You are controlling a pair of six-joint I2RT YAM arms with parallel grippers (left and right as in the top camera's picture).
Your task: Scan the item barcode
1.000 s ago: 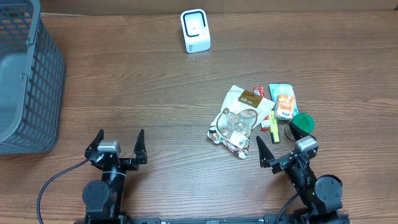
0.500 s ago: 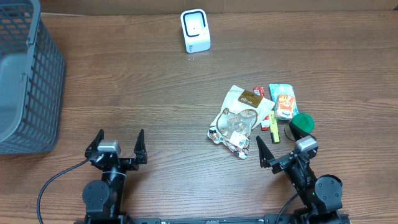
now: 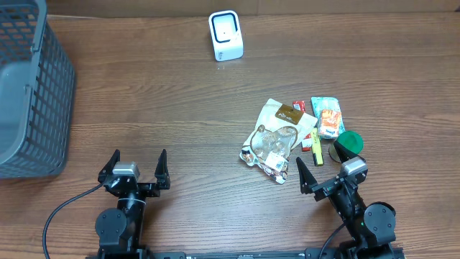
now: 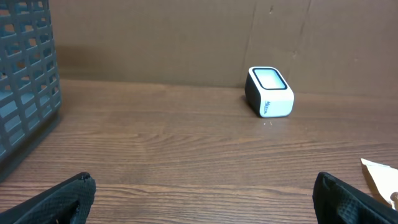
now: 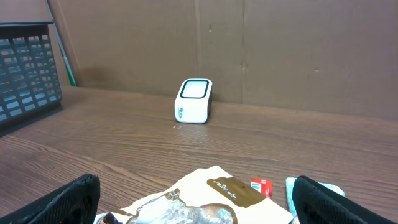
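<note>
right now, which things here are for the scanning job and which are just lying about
For the job: white barcode scanner; snack bag, red packet, teal packet, yellow stick, green-lidded tub (any may be the item).
Lying about: grey basket.

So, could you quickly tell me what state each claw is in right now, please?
Left claw: open, holding nothing.
Right claw: open, holding nothing.
</note>
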